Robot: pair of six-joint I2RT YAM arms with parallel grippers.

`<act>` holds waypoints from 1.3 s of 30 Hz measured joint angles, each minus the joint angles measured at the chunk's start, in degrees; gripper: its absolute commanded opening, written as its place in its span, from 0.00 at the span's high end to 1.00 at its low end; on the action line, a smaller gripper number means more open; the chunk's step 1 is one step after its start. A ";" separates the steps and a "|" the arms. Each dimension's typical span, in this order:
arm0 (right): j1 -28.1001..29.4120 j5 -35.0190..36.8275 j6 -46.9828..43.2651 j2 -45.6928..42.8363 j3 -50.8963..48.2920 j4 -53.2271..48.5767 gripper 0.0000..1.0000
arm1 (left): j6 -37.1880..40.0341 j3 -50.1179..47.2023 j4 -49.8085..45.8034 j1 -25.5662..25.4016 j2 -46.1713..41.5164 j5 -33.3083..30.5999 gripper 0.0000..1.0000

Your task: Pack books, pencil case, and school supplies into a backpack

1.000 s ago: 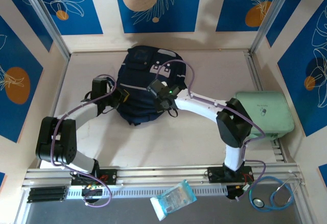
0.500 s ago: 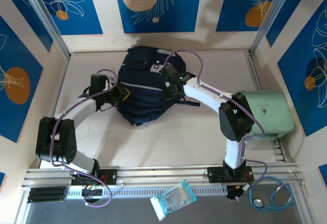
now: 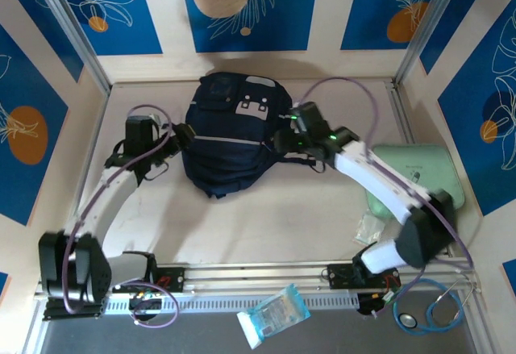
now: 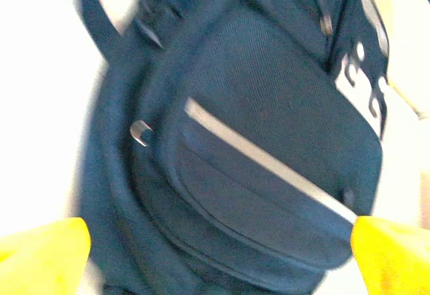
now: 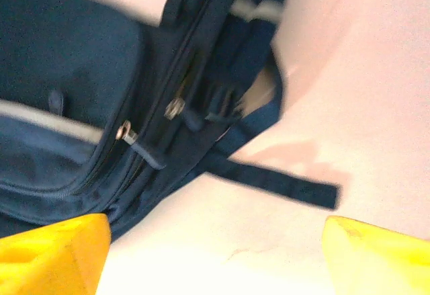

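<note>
a: where's the backpack [image 3: 230, 140]?
b: flat on the counter [image 3: 274, 217], mid-back, front panel up, grey patches toward the far wall. one arm on each side.
a: gripper state?
b: left gripper [image 3: 183, 134] is just beside the bag's left edge, right gripper [image 3: 284, 139] just beside its right edge. both spread wide, nothing pinched. in the left wrist view the yellow fingers [image 4: 40, 255] sit out at the frame corners, with the front pocket's pale stripe [image 4: 262, 160] ahead of them. in the right wrist view the fingers [image 5: 54, 248] are apart too, bare counter between them.
a: why flank it?
b: my read is that a soft bag needs two-sided handling. one side steadies it while the other works a zip or lifts a flap. both wrists point at the bag, so both are lined up for that.
a: zips?
b: the right wrist view shows two pulls [image 5: 125, 132] on the side seam. the tracks look run shut there, but it's blurred, so not certain.
a: stage?
b: the bag sits plump and rounded. i'd guess the contents are inside and this is late in the job. can't confirm from outside.
a: hazards?
b: a black strap [image 5: 275, 182] lies loose on the counter off the right side, just ahead of the right gripper. it could snag on a low pass. the mint-green case [image 3: 423, 172] sits at the counter's right edge beside the right arm and isn't part of the job.
</note>
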 measured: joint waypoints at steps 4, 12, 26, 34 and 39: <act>-8.41 3.17 -0.83 -12.17 -11.37 7.45 0.05 | 5.81 -5.29 1.68 0.22 -10.29 -16.79 0.00; -21.51 4.39 -7.72 -14.29 -33.83 27.89 0.01 | 21.68 -26.01 21.35 0.85 -12.41 -35.47 0.00; -29.29 -8.26 -18.14 -3.93 -43.32 60.83 0.01 | 38.49 -31.98 59.89 0.96 12.20 -24.39 0.01; -29.62 -14.12 -20.37 5.20 -44.06 76.94 0.01 | 39.47 -32.20 70.66 0.96 20.48 -22.53 0.00; -29.79 -15.63 -20.44 7.28 -43.95 80.65 0.01 | 39.50 -32.06 71.32 0.96 21.33 -22.32 0.00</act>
